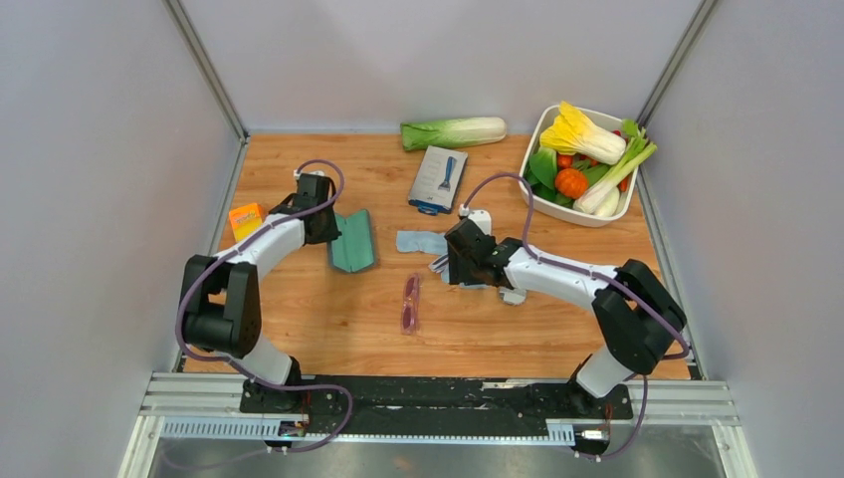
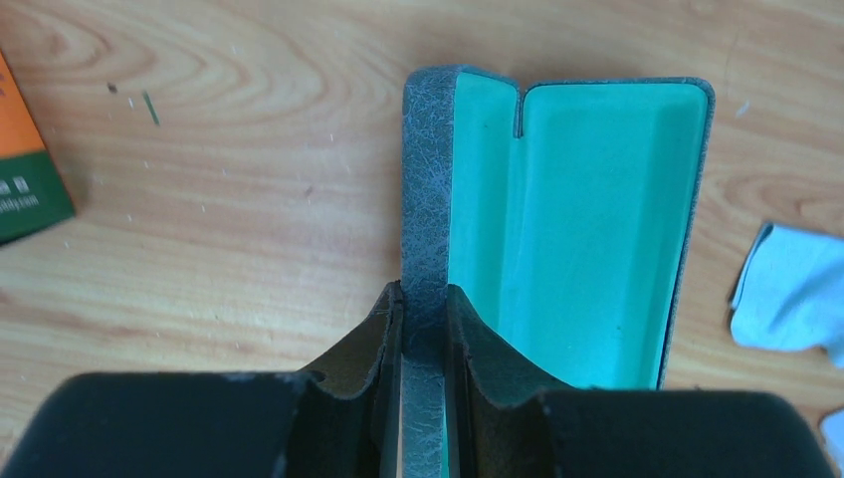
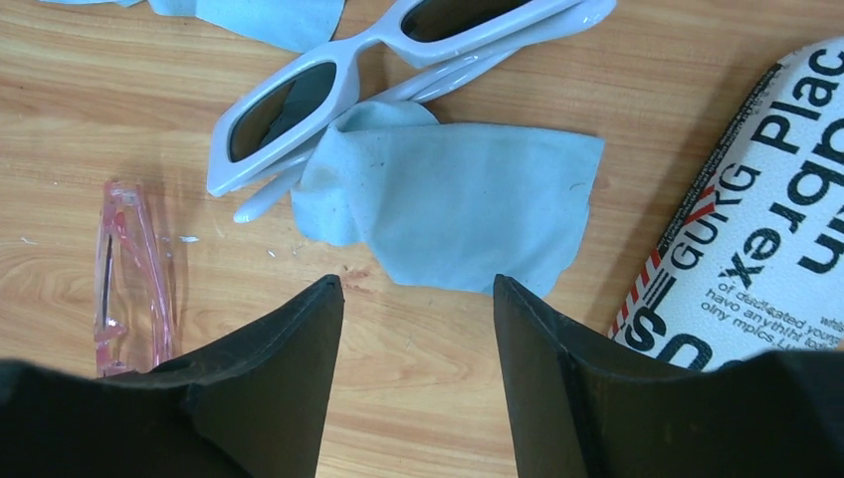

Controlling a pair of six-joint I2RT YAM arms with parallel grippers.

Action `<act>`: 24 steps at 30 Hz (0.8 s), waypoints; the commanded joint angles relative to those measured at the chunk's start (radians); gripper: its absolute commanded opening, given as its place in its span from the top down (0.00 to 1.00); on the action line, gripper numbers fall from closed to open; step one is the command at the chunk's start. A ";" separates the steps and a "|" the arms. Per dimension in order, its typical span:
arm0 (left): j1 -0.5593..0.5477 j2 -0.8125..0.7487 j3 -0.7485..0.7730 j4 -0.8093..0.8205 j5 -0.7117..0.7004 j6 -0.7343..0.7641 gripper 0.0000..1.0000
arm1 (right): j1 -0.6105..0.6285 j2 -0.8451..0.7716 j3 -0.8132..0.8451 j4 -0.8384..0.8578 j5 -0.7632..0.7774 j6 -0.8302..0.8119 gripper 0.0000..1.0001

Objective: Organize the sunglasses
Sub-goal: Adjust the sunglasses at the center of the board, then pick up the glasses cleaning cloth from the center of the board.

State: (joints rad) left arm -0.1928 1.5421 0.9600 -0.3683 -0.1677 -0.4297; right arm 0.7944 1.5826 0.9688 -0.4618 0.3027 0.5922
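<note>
The sunglasses (image 1: 410,302), thin with pink lenses, lie folded on the wooden table between the arms; they also show in the right wrist view (image 3: 129,279), at the left. The grey-blue case (image 1: 353,242) lies open, its teal lining (image 2: 577,229) showing. My left gripper (image 1: 334,237) (image 2: 425,294) is shut on the case's left wall. My right gripper (image 1: 444,267) (image 3: 418,289) is open and empty, just right of the pink sunglasses. It hovers over a light blue cloth (image 3: 458,199) and a white-framed pair of sunglasses (image 3: 388,70).
A second piece of blue cloth (image 1: 420,242) lies right of the case. An orange box (image 1: 245,219) is at the left. A grey-blue package (image 1: 438,179), a cabbage (image 1: 453,132) and a white tub (image 1: 540,129) of vegetables are at the back. A white printed pack (image 3: 766,219) lies right of my right gripper.
</note>
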 commanded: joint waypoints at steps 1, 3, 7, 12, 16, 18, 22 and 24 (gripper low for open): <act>0.018 0.056 0.100 0.019 -0.050 0.035 0.78 | -0.006 0.043 0.022 0.048 -0.004 -0.043 0.41; 0.024 0.075 0.121 0.022 -0.044 0.046 0.76 | -0.006 0.069 0.031 0.054 -0.011 -0.046 0.45; 0.024 0.089 0.141 0.026 -0.035 0.055 0.63 | -0.006 0.100 0.034 0.069 -0.025 -0.048 0.49; 0.024 0.038 0.138 0.019 0.005 0.054 0.38 | -0.006 0.129 0.048 0.086 -0.037 -0.058 0.57; 0.024 -0.054 0.164 -0.061 0.056 0.034 0.32 | -0.004 0.151 0.070 0.074 -0.036 -0.075 0.75; 0.020 -0.117 0.171 -0.109 0.071 0.019 0.32 | -0.004 0.146 0.071 0.063 -0.028 -0.081 0.85; -0.025 -0.245 0.157 -0.198 0.079 0.002 0.32 | -0.004 0.090 0.062 0.046 -0.024 -0.089 0.95; -0.069 -0.305 0.117 -0.230 0.102 -0.006 0.32 | -0.003 0.044 0.053 0.038 -0.036 -0.095 1.00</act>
State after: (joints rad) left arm -0.2031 1.3560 1.0821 -0.5049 -0.1120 -0.4122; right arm 0.7933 1.7199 1.0073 -0.4217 0.2668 0.5205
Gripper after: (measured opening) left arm 0.683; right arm 0.043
